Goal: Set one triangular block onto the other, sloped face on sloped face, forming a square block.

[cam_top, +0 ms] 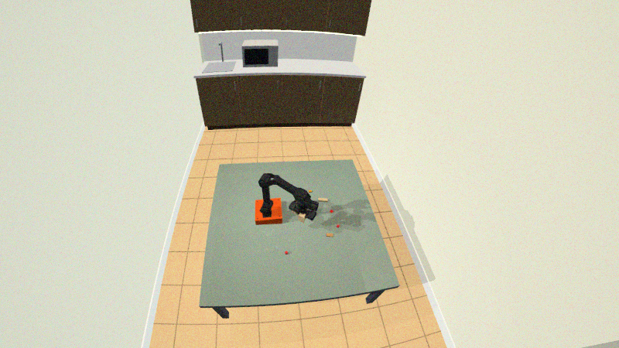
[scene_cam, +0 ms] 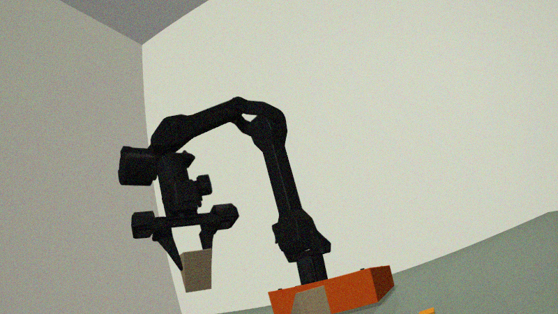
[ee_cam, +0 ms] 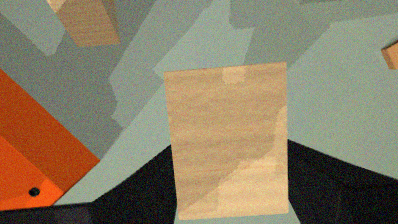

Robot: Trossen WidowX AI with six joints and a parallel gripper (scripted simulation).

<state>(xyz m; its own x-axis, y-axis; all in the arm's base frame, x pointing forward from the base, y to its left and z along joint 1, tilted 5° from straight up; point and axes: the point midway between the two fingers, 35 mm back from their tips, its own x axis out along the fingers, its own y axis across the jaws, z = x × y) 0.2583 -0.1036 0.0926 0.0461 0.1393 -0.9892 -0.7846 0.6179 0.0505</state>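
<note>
My gripper [scene_cam: 194,259] [ee_cam: 223,147] is shut on a pale wooden triangular block [cam_top: 301,218] [scene_cam: 198,273] [ee_cam: 230,135], gripped by two opposite sides and held up in the air, with the fingers pointing down. A broad face of it fills the middle of the wrist view. The other triangular block [scene_cam: 311,301] [ee_cam: 91,26] stands on the table in front of the orange base in the exterior view, cut off by the lower edge. In the wrist view it is at the top left, partly out of frame and apart from the held block. In the top view the arm seems to hide it.
The orange robot base [cam_top: 268,212] [scene_cam: 331,294] [ee_cam: 40,135] is close to the standing block. Beyond the gripper lie a pale wooden bar [cam_top: 323,199], a small orange piece [cam_top: 310,190], a flat tan piece [cam_top: 330,234] and small red items [cam_top: 331,211] [cam_top: 337,226] [cam_top: 285,252].
</note>
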